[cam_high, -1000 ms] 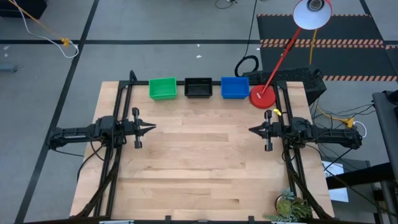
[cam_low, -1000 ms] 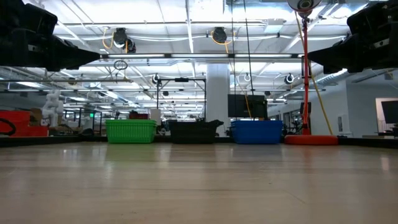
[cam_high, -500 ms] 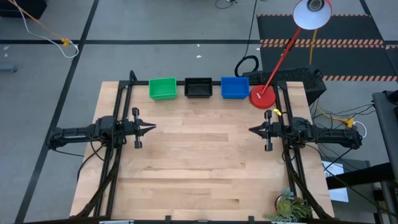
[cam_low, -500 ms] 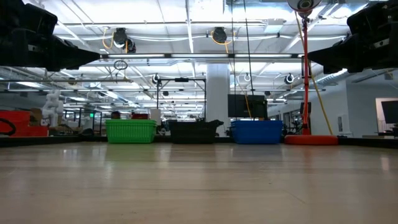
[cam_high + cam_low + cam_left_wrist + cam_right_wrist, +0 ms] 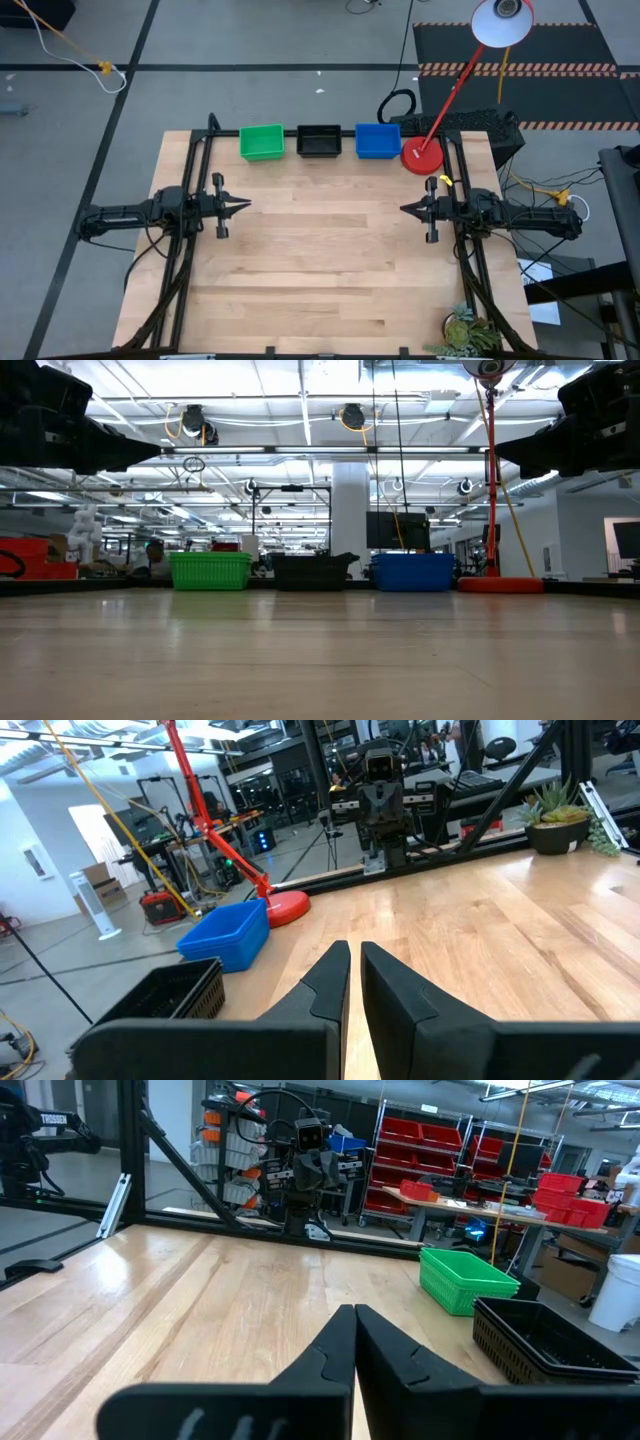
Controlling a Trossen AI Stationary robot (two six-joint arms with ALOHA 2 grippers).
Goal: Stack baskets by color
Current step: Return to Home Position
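Three baskets stand in a row along the table's far edge, bottoms on the wood: green (image 5: 262,141), black (image 5: 319,140) and blue (image 5: 378,140). I cannot tell whether each is a single basket or several nested. The low view shows green (image 5: 210,571), black (image 5: 311,573) and blue (image 5: 413,572) side by side. My left gripper (image 5: 245,206) hovers level at the table's left side, shut and holding nothing, only a thin slit between its fingers (image 5: 354,952). My right gripper (image 5: 405,209) faces it from the right side, also shut and holding nothing (image 5: 354,1312).
A red round lamp base (image 5: 422,155) sits just right of the blue basket, its arm slanting up to a white lamp head (image 5: 502,22). A potted plant (image 5: 465,332) stands at the near right corner. Bare wood (image 5: 320,250) lies between the two arms.
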